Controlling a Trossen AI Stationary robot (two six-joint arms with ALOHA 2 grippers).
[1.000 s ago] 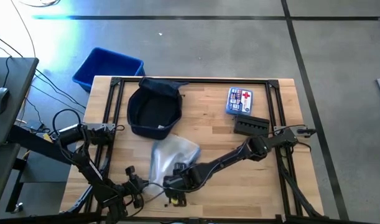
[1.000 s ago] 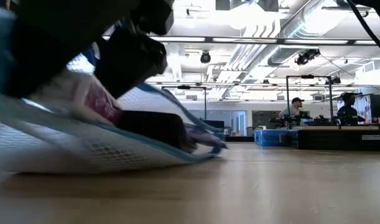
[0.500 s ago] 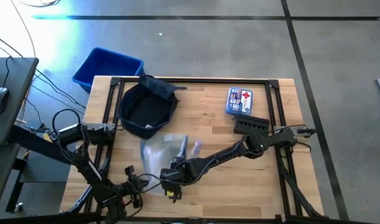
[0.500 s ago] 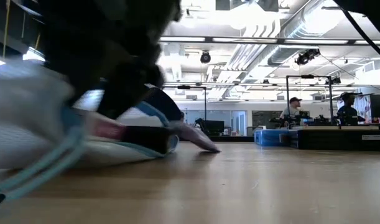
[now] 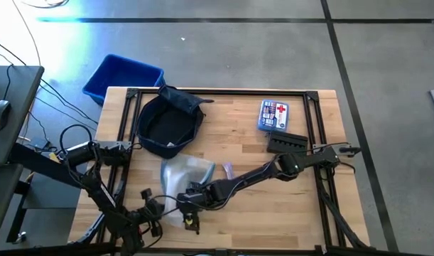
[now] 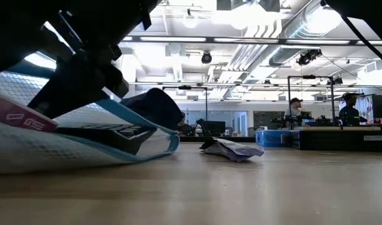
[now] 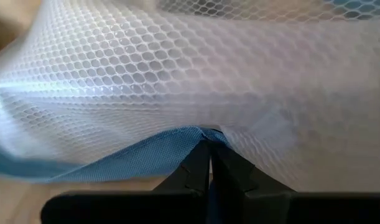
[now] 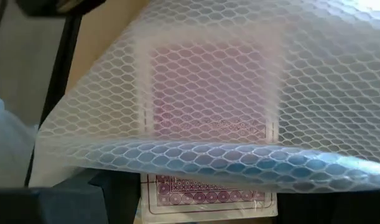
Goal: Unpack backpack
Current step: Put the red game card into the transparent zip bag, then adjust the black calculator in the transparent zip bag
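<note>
Left tool [image 7: 209, 163] clenched on mesh pouch [image 5: 181, 176] blue edge, right tool [image 5: 190, 203] grip unclear, pouch hiding card box [image 8: 205, 118]

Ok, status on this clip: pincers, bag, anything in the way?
Left pincer shut on mesh pouch edge. Right pincer at the pouch, grip unclear. Backpack open, behind the pouch. Small packet loose on table.

Clear honeycomb-mesh pouch [image 7: 177, 81] with blue edging; navy backpack [image 5: 168, 122].
</note>
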